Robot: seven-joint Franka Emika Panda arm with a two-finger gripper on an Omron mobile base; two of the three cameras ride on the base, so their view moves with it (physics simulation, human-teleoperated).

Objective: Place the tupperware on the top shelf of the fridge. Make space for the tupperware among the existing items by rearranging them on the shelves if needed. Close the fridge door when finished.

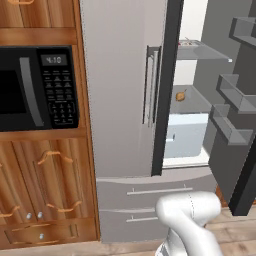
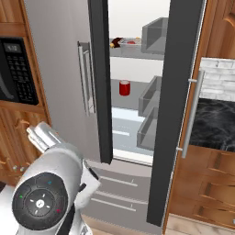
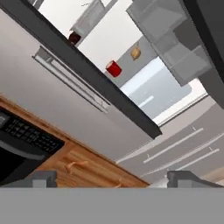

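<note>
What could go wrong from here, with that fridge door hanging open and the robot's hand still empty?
The top shelf already carries a small tub with something red in it and a dark item beside it, so reaching in may knock them. The open gripper sits back from the fridge, so its aim could drift. The open fridge door with jutting bins may catch the arm.

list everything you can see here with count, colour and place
fridge: 1, grey steel, beside the wooden cabinets
fridge door: 1, grey, swung open on the right
top shelf: 1, pale grey, high in the fridge
tupperware: 1, clear, on the top shelf
red can: 1, red, middle shelf
onion: 1, brownish, middle shelf
microwave: 1, black, left of the fridge
drawers: 2, grey, below the doors
gripper: 1, dark fingers, open, away from the fridge
</note>
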